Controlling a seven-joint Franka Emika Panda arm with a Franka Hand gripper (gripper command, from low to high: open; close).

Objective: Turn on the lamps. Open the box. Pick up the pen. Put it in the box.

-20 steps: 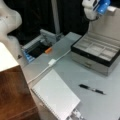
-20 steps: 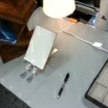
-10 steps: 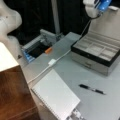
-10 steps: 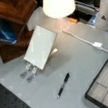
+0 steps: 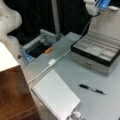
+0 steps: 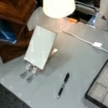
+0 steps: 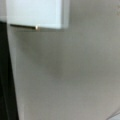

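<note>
We see box (image 5: pixel 96 51) open below gripper (image 5: pixel 96 6); lamp (image 6: pixel 58 3) lit. Pen (image 5: pixel 91 89) lies on table (image 5: pixel 75 72), well apart from gripper, not yet picked. We cannot tell finger state.

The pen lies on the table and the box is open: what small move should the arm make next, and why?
Probably move the pincer down and across toward the pen. The box already stands open, its pale compartments showing, and a lamp glows. The pen lies free on the table, apart from the box, while the pincer sits close by the raised lid's top edge.
</note>
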